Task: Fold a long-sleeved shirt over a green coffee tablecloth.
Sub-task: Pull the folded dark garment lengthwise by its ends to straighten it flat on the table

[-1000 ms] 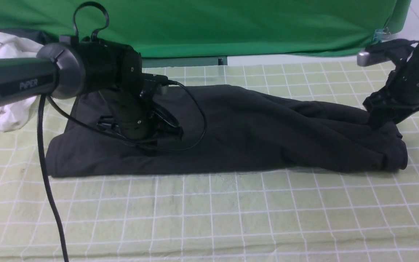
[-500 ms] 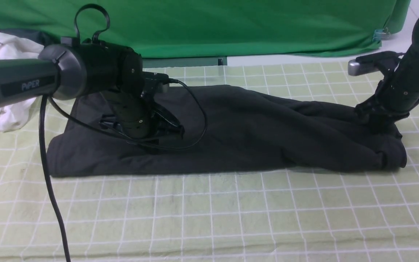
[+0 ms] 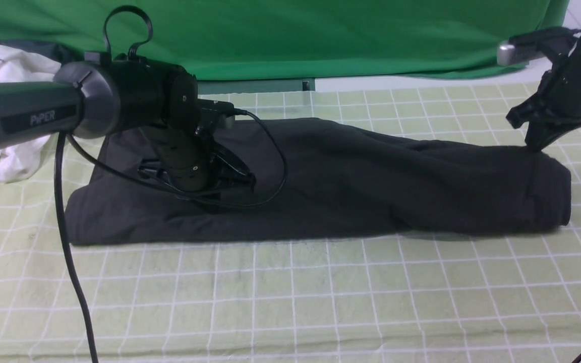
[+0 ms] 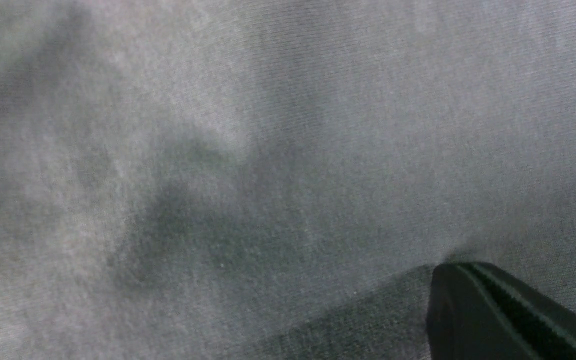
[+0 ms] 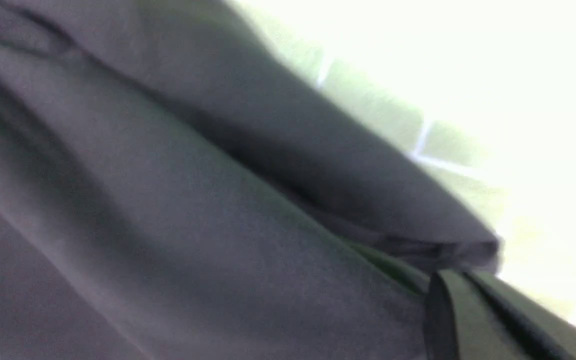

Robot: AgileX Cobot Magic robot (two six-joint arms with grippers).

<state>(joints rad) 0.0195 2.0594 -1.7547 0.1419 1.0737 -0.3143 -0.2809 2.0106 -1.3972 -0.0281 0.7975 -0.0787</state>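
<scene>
R gripper [image 3: 536, 145] pinches right end of long-sleeved shirt [image 3: 351, 186], lying L–R on green coffee tablecloth [image 3: 321, 292]; L gripper [image 3: 232, 176] atop its left part, closed.

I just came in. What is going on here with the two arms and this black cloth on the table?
Two robot arms are folding a black long-sleeved shirt, which lies as a long band across the checked green coffee tablecloth. The left gripper rests down on the shirt's left part; it is closed. The right gripper appears to pinch the shirt's right end, which stands raised off the cloth. A white garment lies at the far left.
</scene>
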